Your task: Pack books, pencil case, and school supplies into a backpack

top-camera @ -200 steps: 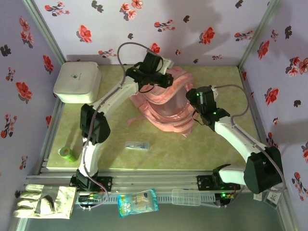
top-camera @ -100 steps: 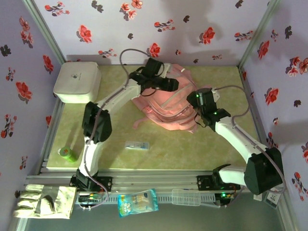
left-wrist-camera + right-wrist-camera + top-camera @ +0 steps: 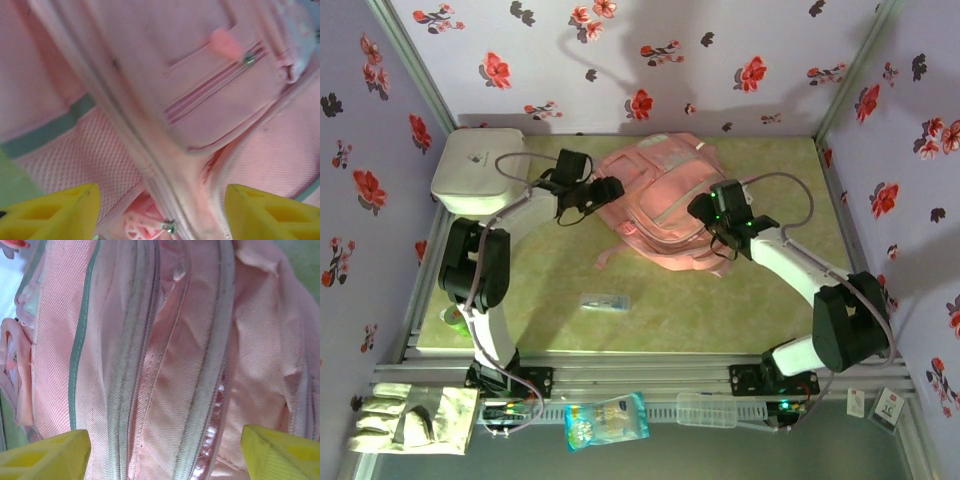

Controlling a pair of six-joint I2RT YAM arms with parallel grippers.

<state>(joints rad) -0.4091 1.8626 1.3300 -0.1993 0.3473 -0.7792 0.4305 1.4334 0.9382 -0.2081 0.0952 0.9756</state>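
Note:
The pink backpack (image 3: 655, 195) lies flat on the green table, front pockets up. My left gripper (image 3: 611, 189) is at its left side, open; in the left wrist view its yellow fingers (image 3: 50, 212) stand wide apart over pink fabric (image 3: 210, 100) and a zip pull (image 3: 169, 227). My right gripper (image 3: 700, 207) is at the backpack's right side, also open, yellow fingertips (image 3: 45, 455) spread above the pale zip bands (image 3: 125, 365). The clear packet (image 3: 605, 302) lies in front of the backpack. The green roll (image 3: 461, 320) sits at the left edge. Books and pencil case are out of view.
A white rounded box (image 3: 480, 170) stands at the back left, close to the left arm. Off the table's front rail lie a blue-white bag (image 3: 607, 420), pale gloves (image 3: 415, 418) and a clear tray (image 3: 705, 408). Flowered walls enclose the table.
The left gripper has swung from above the backpack's top down to its left side. The backpack has dropped flat. The right gripper has shifted slightly left along it.

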